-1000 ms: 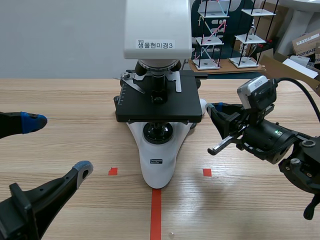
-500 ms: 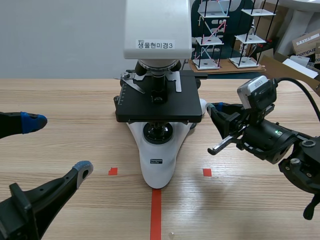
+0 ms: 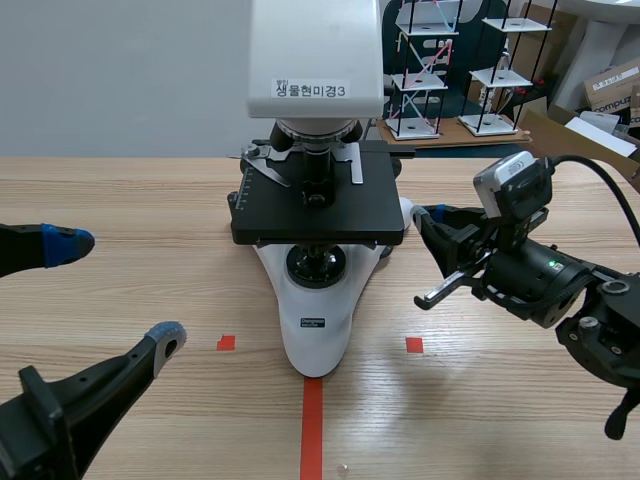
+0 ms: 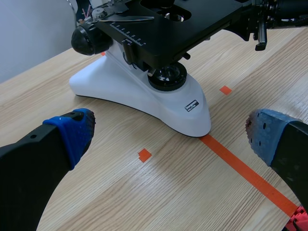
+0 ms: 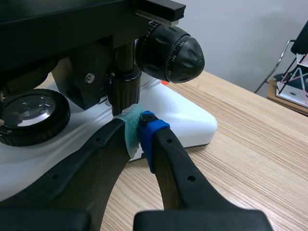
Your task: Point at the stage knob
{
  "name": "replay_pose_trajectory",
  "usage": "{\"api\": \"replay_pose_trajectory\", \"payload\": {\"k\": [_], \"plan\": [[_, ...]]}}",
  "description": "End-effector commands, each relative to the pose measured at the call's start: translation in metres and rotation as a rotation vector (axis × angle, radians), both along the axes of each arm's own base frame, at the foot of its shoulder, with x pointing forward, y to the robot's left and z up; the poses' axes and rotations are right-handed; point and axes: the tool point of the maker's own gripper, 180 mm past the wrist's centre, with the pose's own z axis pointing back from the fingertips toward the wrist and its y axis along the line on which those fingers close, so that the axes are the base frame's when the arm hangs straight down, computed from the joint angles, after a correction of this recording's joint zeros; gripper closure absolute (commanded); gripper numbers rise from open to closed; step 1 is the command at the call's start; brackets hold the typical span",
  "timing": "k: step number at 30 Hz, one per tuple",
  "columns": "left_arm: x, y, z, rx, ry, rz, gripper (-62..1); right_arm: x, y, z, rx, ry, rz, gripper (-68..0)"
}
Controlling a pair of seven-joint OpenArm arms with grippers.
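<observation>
Right gripper [image 5: 139, 128]: fingers pressed together, grey-green pad [image 5: 130, 127] against blue pad [image 5: 152, 127], nothing held between them. From my right wrist camera the stage knob [image 5: 123, 92] sits directly ahead of and just above the closed tips. It is a short black knurled knob on a post hanging down under the stage [image 5: 72, 24]. The green pad comes up right under the knob's lower end. I cannot tell whether it touches or stops just short. Beyond the tips, higher and off to the blue-pad side, is the large round focus knob [image 5: 169, 51]. On the green-pad side of the fingers I see the round lens [image 5: 28, 114] set into the microscope's white base.

In the scene view the right gripper comes in from the right, low, with its tips just outside the stage's right edge beside the microscope [image 3: 317, 315]. A wrist camera [image 3: 514, 186] rides on top of that arm.

Left gripper [image 4: 169, 134]: spread wide, holding nothing, one blue pad [image 4: 72, 132] on each side of my left wrist view. The nose of the microscope base lies ahead of it, between the fingers' lines, not touched. An orange-red tape line [image 4: 243, 168] runs on the table [image 4: 159, 192] from that nose back under the gripper's right finger. The stage knob is well ahead of this gripper, on the microscope's far side.
</observation>
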Motion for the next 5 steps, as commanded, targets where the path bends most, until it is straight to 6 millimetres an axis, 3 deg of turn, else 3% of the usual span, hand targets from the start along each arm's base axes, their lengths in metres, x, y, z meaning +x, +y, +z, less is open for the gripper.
{"api": "replay_pose_trajectory", "payload": {"k": [1, 5], "plan": [[0.0011, 0.0004, 0.0051, -0.02, -0.015, 0.006, -62.3, 0.0056, 0.0011, 0.0136, 0.015, -0.04, 0.001, -0.6], [0.0011, 0.0004, 0.0051, -0.02, -0.015, 0.006, -62.3, 0.0056, 0.0011, 0.0135, 0.015, -0.04, 0.002, -0.6]]}}
